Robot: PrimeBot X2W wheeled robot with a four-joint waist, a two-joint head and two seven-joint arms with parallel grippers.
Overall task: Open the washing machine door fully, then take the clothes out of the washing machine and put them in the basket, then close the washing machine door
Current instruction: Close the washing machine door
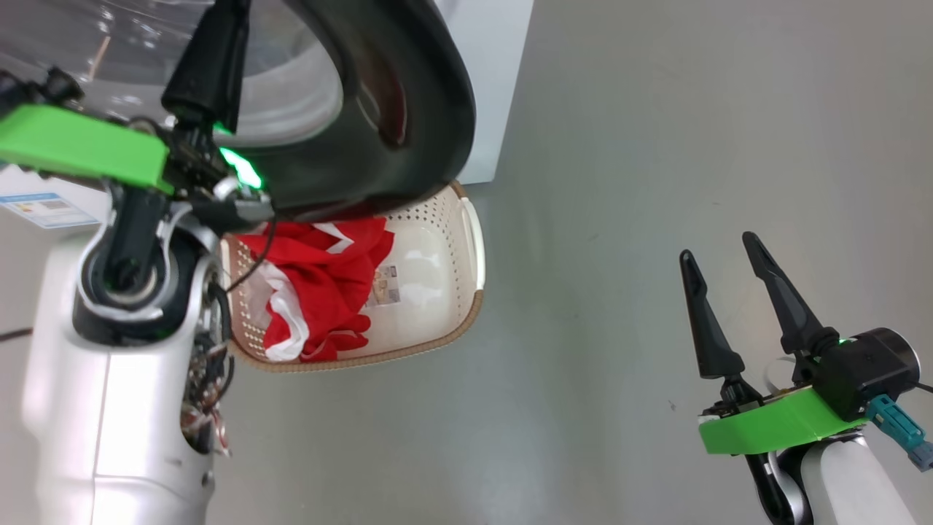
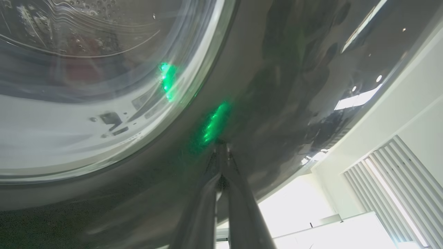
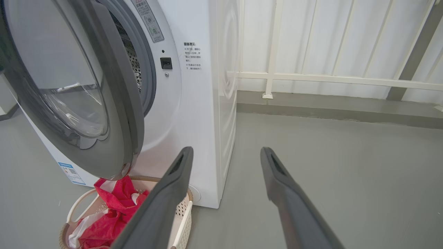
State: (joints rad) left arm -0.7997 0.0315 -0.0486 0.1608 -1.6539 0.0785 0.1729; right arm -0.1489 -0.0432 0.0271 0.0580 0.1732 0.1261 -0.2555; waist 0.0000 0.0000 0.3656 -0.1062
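Grey floor (image 1: 656, 146); basket (image 1: 437, 306) under door (image 1: 430, 109); left end effector (image 2: 221, 148) closed, right end effector (image 1: 716, 246) spread.

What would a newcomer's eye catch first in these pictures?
The red and white clothes in the cream basket on the floor stand out most. Above it hangs the glossy black washing machine door, open, with the shut left gripper at its rim. The open right gripper hovers aside.

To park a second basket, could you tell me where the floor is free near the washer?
Free: grey floor right of the washing machine, out to the railing; also between basket and right claw. Crowded: under the door, around the basket.
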